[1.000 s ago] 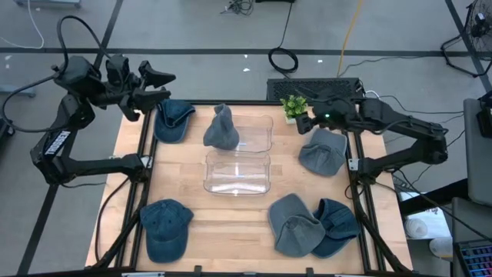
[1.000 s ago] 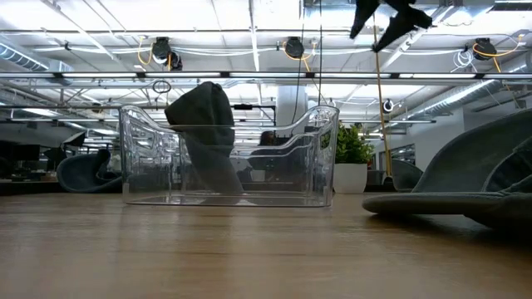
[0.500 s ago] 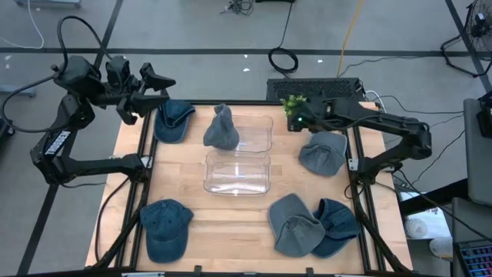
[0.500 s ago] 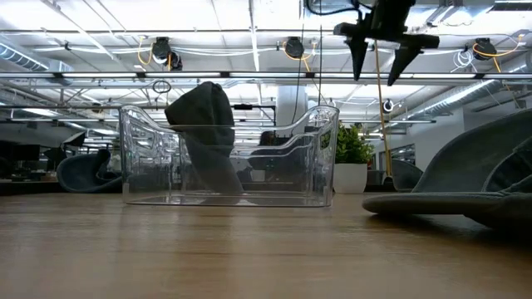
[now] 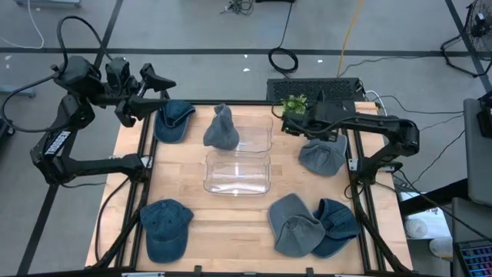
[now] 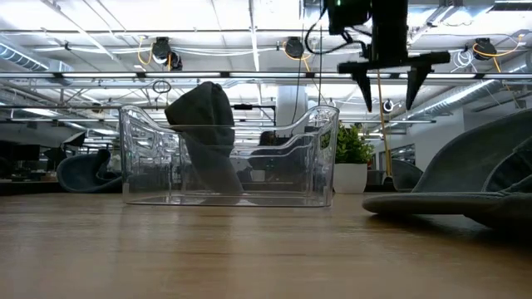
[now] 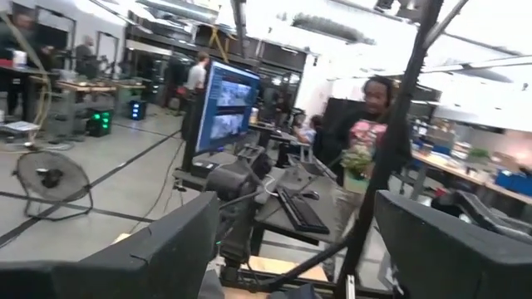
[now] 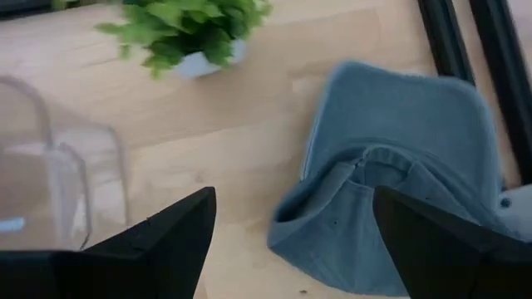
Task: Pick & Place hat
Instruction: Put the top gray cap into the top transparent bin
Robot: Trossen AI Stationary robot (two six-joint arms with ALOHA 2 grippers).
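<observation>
A wooden table (image 5: 238,223) seen from above holds a clear bin (image 5: 238,158) at its centre, with caps scattered around it so either arm can reach one. A grey hat (image 5: 221,129) already sits upright in the bin's far compartment, at about 11 o'clock from the centre. The likely next target, a grey-blue cap (image 5: 323,154), lies flat at 2 o'clock, just beside a small potted plant (image 5: 294,104).

The right gripper (image 6: 388,91) hangs above the table between plant and cap, fingers pointing down and spread wide, holding nothing. It seems poised to descend on the cap.

The left gripper (image 5: 157,86) waits raised off the table's 10 o'clock corner, near a dark blue cap (image 5: 174,119), jaws apart and empty.
</observation>
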